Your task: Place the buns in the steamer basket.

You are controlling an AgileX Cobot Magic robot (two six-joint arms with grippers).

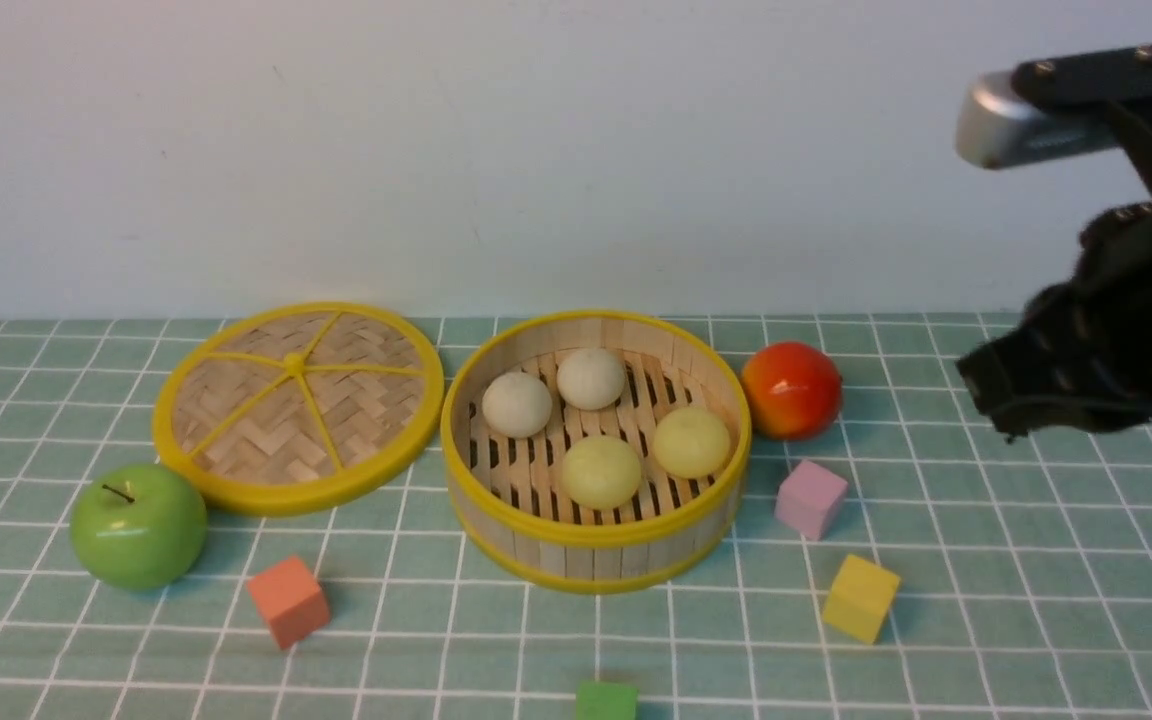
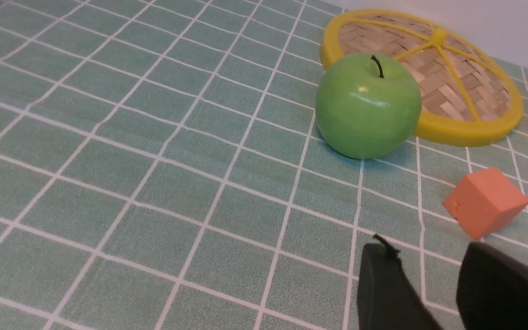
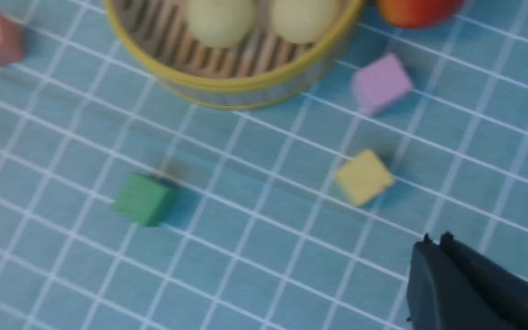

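Looking for writing, you find none legible. Your right gripper (image 3: 434, 243) is clenched empty and cut off; your left gripper (image 2: 424, 270) stands parted, empty, half cropped.

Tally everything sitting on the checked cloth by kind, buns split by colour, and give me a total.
Off-white buns: 2, in the steamer basket
Yellow-green buns: 2, in the steamer basket
Steamer basket: 1
Woven lid: 1
Green apple: 1
Red-orange fruit: 1
Cubes: 4, namely orange, pink, yellow, green
Total: 12
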